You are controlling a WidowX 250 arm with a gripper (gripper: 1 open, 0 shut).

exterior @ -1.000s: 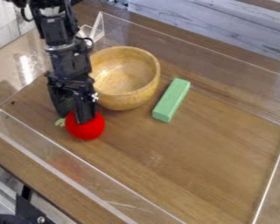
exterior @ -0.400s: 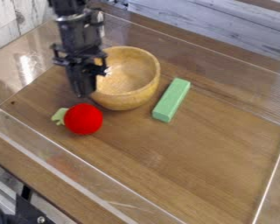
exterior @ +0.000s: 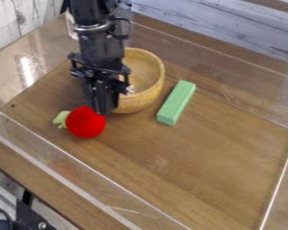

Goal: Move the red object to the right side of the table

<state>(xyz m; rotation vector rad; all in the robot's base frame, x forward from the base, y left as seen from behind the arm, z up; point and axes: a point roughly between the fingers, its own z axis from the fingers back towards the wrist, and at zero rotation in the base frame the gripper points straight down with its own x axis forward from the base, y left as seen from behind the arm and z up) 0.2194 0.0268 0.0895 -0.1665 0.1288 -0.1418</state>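
The red object (exterior: 86,123) sits on the table (exterior: 194,171) at the left, near the wooden bowl (exterior: 143,79). The gripper (exterior: 103,106) is closed on nothing just behind it, so honestly it should be reopened, lowered squarely over the ball, then squeezed.

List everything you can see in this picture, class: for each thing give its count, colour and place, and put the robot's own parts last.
Red object: one, bright red with a small green leafy tip, lying on the table at the left, in front of the bowl.
Wooden bowl: one, light tan, rear left of the table, partly hidden by the arm.
Green block: one, green, lying flat just right of the bowl.
Table: one, brown wood grain, edged by low clear walls.
Robot arm: one, black, reaching down at the left, in front of the bowl.
Gripper: one, black, pointing down, jaws together, just behind the red object, holding nothing.
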